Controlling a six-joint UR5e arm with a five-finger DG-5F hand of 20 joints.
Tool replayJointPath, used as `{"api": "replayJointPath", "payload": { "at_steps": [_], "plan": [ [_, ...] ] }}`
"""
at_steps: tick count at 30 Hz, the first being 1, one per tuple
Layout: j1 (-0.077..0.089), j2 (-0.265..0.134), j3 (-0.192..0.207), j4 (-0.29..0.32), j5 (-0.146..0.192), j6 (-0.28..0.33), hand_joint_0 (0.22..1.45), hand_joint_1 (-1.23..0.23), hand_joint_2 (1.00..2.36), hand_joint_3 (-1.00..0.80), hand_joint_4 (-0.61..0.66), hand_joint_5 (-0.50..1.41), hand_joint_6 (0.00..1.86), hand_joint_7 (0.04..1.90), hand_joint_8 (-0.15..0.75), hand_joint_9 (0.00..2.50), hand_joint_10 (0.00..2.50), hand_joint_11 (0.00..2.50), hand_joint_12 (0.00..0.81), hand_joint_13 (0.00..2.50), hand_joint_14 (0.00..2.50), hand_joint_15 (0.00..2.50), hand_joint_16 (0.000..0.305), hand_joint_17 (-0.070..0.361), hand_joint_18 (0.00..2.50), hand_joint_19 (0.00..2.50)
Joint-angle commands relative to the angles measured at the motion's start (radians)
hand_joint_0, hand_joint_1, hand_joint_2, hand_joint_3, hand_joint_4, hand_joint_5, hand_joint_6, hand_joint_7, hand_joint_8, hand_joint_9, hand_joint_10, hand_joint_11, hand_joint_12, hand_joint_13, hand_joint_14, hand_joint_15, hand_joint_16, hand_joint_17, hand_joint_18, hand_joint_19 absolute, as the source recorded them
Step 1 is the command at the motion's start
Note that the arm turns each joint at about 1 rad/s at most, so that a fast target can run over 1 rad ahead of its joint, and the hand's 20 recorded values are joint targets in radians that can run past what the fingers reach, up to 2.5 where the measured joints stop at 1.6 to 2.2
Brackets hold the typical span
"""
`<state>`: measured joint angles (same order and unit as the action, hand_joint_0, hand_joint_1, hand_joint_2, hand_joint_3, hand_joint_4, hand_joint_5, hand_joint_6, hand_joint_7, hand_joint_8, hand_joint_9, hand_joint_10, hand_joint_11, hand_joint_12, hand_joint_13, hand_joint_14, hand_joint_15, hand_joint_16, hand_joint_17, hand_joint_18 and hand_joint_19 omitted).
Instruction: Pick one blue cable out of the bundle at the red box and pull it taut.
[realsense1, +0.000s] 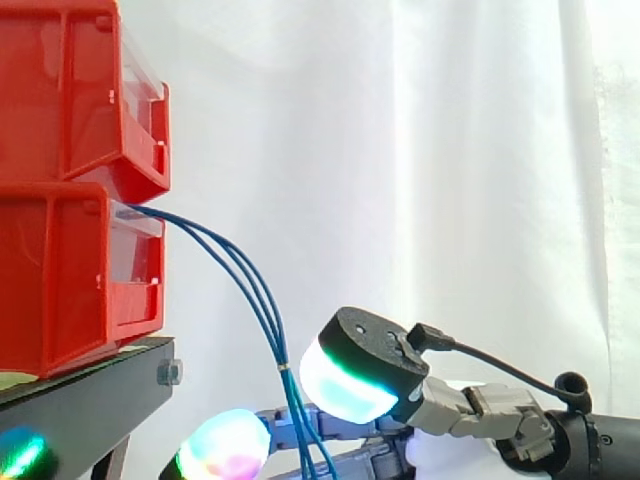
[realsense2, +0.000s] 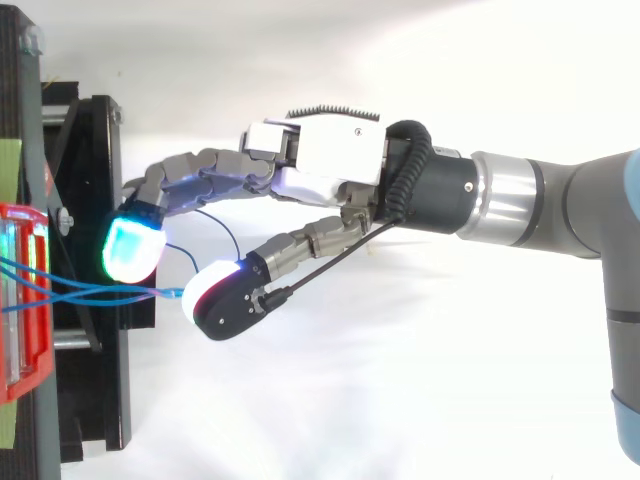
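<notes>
Side view, left to right: an upper bin (realsense1: 70, 90) sits on the red box (realsense1: 60, 280), both carried by a black stand (realsense1: 90, 395). The blue cables (realsense1: 250, 285) leave the mouth of the red box and fall as a close bundle. Their long axis runs from 10 o'clock down to 5 o'clock. The bundle passes just beside the left edge of the thumb pad (realsense1: 350, 375) and in front of the fingers lying below it. The hand (realsense1: 455, 408) enters from 3 o'clock, before a white curtain (realsense1: 450, 150).

Top view, left to right: the red box (realsense2: 22, 300) lies at 9 o'clock from the hand (realsense2: 330, 150). The cable bundle (realsense2: 90, 292) runs almost straight along the 9-to-3 line. It ends in the gap between a glowing fingertip (realsense2: 133, 248) at its 12 o'clock side and the thumb pad (realsense2: 215, 295) at its 3 o'clock end. One strand loops loosely toward 1 o'clock.

The hand is open: the fingers are stretched toward the box and the thumb stands apart from them, bracketing the bundle without closing on it.

Judgement: no single strand is separated yet. One strand must be pinched and then drawn toward 3 o'clock, away from the box and along the cable's own axis.
</notes>
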<state>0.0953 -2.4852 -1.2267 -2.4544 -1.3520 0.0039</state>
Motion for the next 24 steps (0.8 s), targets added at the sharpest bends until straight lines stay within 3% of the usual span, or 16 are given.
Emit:
{"api": "replayJointPath", "payload": {
  "at_steps": [1,7,12,24],
  "plan": [
    [-0.002,0.0,0.004,0.003,-0.012,0.002,0.56,-0.72,1.0,-0.5,0.34,-0.12,0.5,1.04,0.337,0.44,0.0,0.15,0.373,0.22,0.0,0.11,0.055,0.124,0.21,0.19],
    [-0.002,0.0,0.004,0.005,-0.039,0.004,0.56,-0.72,1.0,-0.5,0.33,-0.12,0.5,1.06,0.337,0.44,0.0,0.14,0.372,0.23,0.0,0.12,0.055,0.124,0.22,0.19],
    [-0.003,0.0,0.004,0.014,-0.091,-0.001,0.56,-0.72,1.0,-0.5,0.32,-0.12,0.5,1.1,0.338,0.45,0.0,0.15,0.371,0.23,0.0,0.11,0.055,0.123,0.22,0.19],
    [-0.017,0.008,0.006,0.009,-0.105,-0.002,0.59,-0.73,1.0,-0.46,0.25,-0.11,0.5,1.23,0.335,0.45,0.0,0.16,0.368,0.23,0.0,0.12,0.054,0.122,0.23,0.19]
  ]
}}
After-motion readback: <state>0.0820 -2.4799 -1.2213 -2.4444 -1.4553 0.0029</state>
